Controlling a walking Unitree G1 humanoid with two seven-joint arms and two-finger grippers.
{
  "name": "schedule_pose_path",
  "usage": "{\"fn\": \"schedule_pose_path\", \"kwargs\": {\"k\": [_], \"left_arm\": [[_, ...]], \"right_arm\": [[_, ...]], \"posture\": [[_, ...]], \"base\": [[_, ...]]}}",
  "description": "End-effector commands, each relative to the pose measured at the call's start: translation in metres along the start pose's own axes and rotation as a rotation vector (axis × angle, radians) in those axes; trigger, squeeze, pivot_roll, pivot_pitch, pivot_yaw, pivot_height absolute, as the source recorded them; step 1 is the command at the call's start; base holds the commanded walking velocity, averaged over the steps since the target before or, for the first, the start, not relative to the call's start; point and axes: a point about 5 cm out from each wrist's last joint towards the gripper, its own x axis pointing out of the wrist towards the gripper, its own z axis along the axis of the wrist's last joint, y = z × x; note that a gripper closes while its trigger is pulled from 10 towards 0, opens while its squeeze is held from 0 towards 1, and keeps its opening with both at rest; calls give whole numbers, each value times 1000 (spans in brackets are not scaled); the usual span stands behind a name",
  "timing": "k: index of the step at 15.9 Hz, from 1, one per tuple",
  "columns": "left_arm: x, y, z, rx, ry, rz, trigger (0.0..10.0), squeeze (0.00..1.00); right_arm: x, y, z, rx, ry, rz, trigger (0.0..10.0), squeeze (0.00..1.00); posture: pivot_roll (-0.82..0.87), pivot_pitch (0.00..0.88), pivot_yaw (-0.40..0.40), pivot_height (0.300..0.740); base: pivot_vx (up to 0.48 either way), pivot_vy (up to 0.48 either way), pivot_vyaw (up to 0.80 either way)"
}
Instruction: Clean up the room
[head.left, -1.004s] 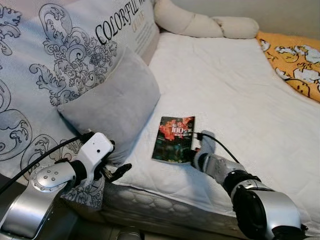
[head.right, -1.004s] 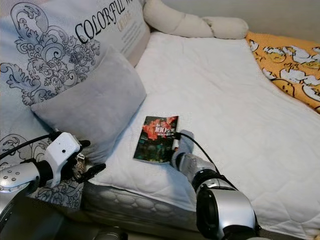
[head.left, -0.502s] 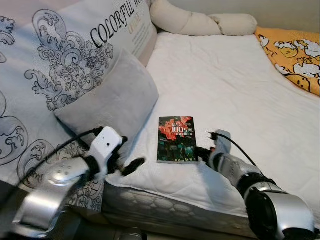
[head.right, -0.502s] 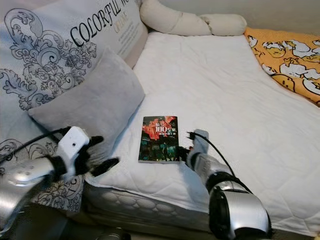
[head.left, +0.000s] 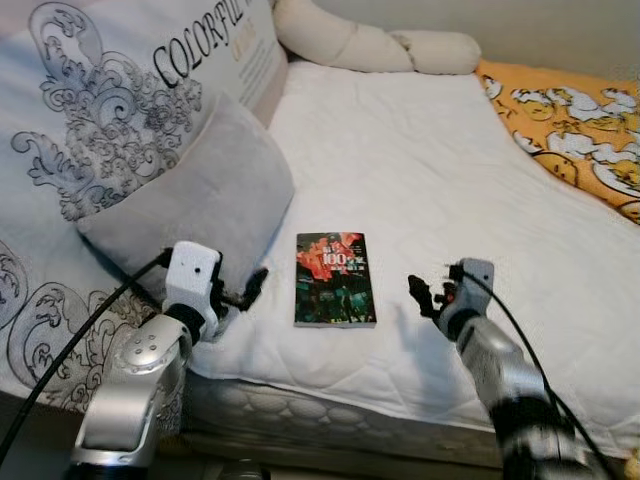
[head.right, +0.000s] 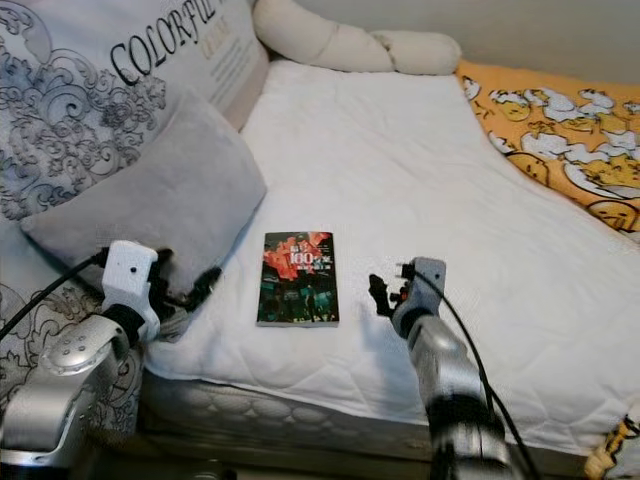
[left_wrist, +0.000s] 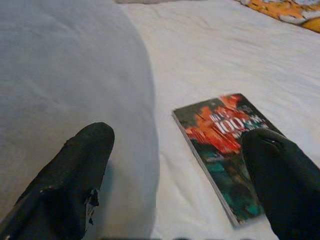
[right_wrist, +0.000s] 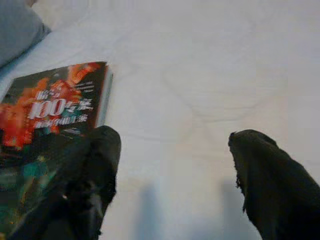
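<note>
Flat on the white bed (head.left: 450, 180), near its front edge, lies the paperback book (head.left: 334, 278): light and stiff, I judge, best pinched at a long edge. Its cover reads "100". My left hand (head.left: 245, 291) and right hand (head.left: 422, 295) flank it, spread, empty. The cushion (head.left: 120, 100) says "COLORFUL".

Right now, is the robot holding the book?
No, the book lies flat on the white mattress, with both open tools, left and right, beside it.
</note>
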Motion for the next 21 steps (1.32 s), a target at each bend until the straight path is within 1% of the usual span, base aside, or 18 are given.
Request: {"fn": "schedule_pose_path", "kwargs": {"k": [1,2,3,4,7,8,10,12,13,15,16,18,21], "left_arm": [[1,4,1,2,-12,45,10000,0],[2,4,4,19,-27,61,10000,0],[3,4,5,25,-31,61,10000,0],[3,5,8,54,-45,70,10000,0],[1,10,13,66,-57,98,10000,0],[2,13,13,95,-47,105,10000,0],[4,16,14,91,-42,105,10000,0],[5,15,15,89,-40,102,10000,0],[6,15,16,90,-37,99,10000,0],[8,17,16,84,-33,96,10000,0],[9,17,16,81,-31,95,10000,0],[11,15,17,73,-32,89,10000,0],[13,13,19,75,-32,82,10000,0]], "right_arm": [[-4,2,17,-95,-101,-3,10000,1000],[-15,7,25,-91,-175,-3,10000,1000],[-17,8,26,-92,-184,-9,10000,1000],[-19,5,23,-87,-168,-76,10000,1000],[-22,10,22,-28,-164,-83,10000,1000],[-23,13,21,-16,-166,-82,10000,1000],[-27,16,23,10,-180,-100,10000,1000],[-30,14,23,34,-181,-119,10000,1000],[-31,14,21,37,-173,-118,10000,1000],[-35,17,18,1,-167,-105,10000,1000],[-32,20,21,-24,-169,-97,10000,1000],[-31,25,27,-17,-177,-79,10000,1000],[-29,24,27,-14,-169,-87,10000,1000]], "posture": [[96,0,-88,740],[103,0,-92,740],[103,0,-92,740],[107,0,-92,740],[129,0,-88,740],[127,0,-72,740],[128,0,-56,740],[130,0,-48,740],[122,0,-36,740],[94,0,-17,740],[92,0,-19,740],[85,0,-12,740],[105,0,-16,740]], "base": [[0,-262,0],[0,-315,0],[0,-315,0],[0,-311,0],[0,-279,0],[0,-266,0],[0,-268,0],[0,-279,0],[0,-307,0],[0,-319,0],[0,-319,0],[0,-321,0],[0,-324,0]]}}
